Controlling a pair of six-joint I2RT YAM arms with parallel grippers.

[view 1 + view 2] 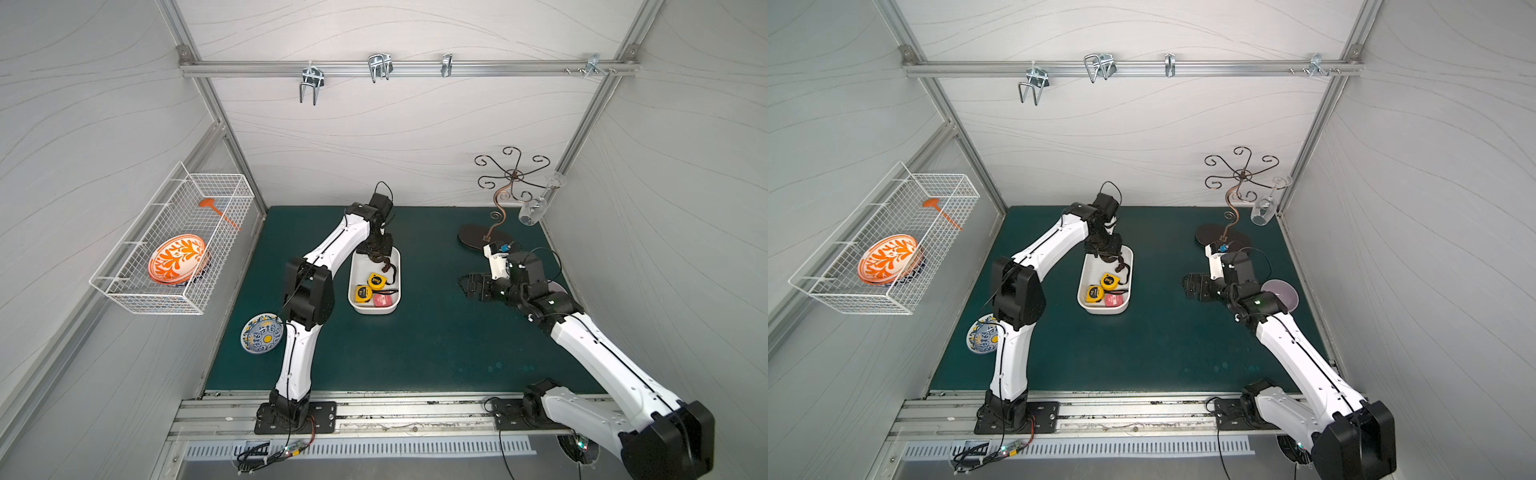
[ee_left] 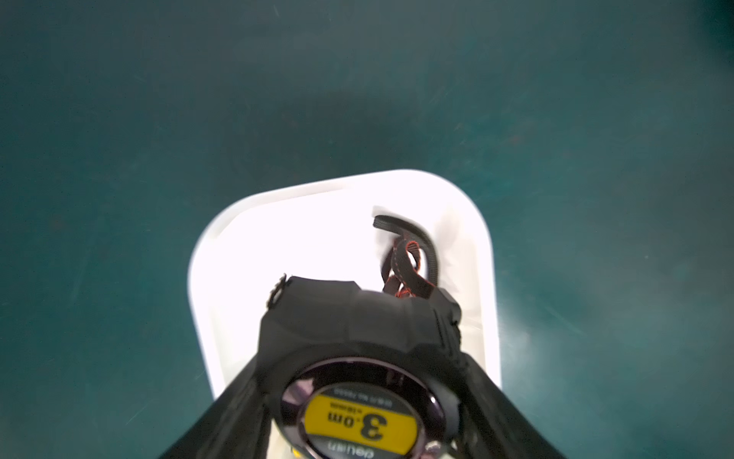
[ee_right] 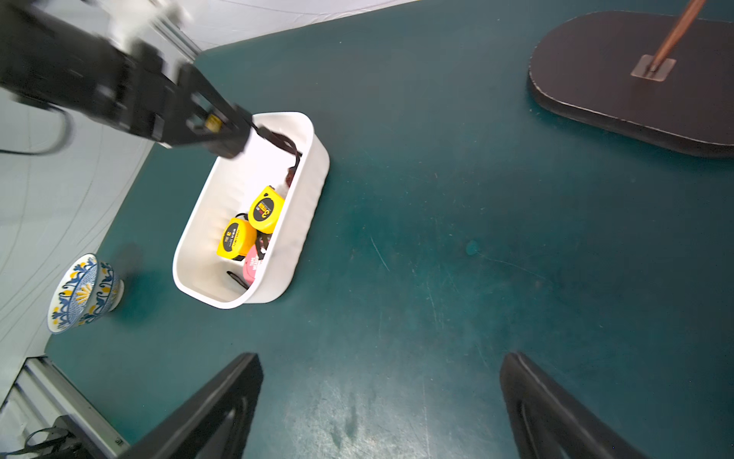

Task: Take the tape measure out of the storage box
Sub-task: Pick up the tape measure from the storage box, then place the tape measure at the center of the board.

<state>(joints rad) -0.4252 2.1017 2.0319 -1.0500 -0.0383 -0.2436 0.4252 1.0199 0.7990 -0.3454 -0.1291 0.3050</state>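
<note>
Surface: green mat [image 1: 415, 353], white walls.
Left gripper [image 1: 379, 258]: clamped on black tape measure [image 2: 357, 330], above the upper end of the storage box [image 1: 352, 291], frame centre.
Right gripper [image 3: 381, 365]: jaws wide, centre right.
Box contents: yellow tape measures [image 1: 376, 281], pink tape measure [image 1: 383, 300].

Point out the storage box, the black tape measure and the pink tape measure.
storage box [image 1: 361, 270]: in a top view, on its bare floor.
black tape measure [image 2: 357, 330]: left wrist view, on its black casing.
pink tape measure [image 1: 383, 300]: in a top view, on its upper face.
</note>
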